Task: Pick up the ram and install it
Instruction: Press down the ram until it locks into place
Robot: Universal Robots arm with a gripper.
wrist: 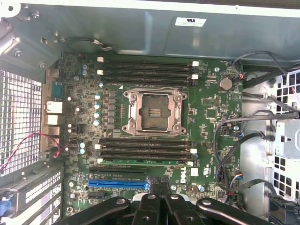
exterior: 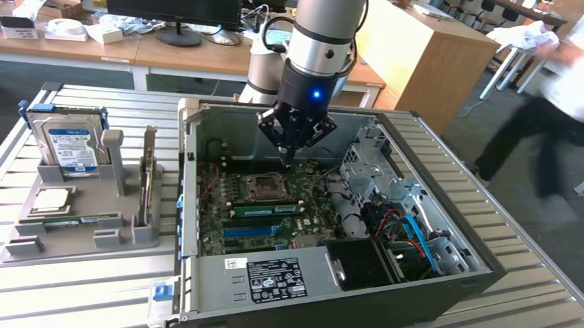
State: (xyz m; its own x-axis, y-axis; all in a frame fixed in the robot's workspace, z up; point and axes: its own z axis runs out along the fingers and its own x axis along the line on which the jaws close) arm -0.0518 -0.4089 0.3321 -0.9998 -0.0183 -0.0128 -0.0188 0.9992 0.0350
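An open black desktop computer case lies on a slatted grey metal tabletop, its green motherboard exposed with an empty silver processor socket at its centre. At the exterior view's left, a grey plastic holder carries a blue-labelled hard drive standing upright and a square silver processor chip. A person in a white top stands at that view's right.

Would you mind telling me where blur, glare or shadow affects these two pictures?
Exterior view: the person walking at the exterior view's right is motion-blurred, while the computer case and gripper are sharp; a blue light glows on the arm. Wrist view: the motherboard is evenly lit and in focus, the case wall above it is washed pale, and the dark gripper is in shade.
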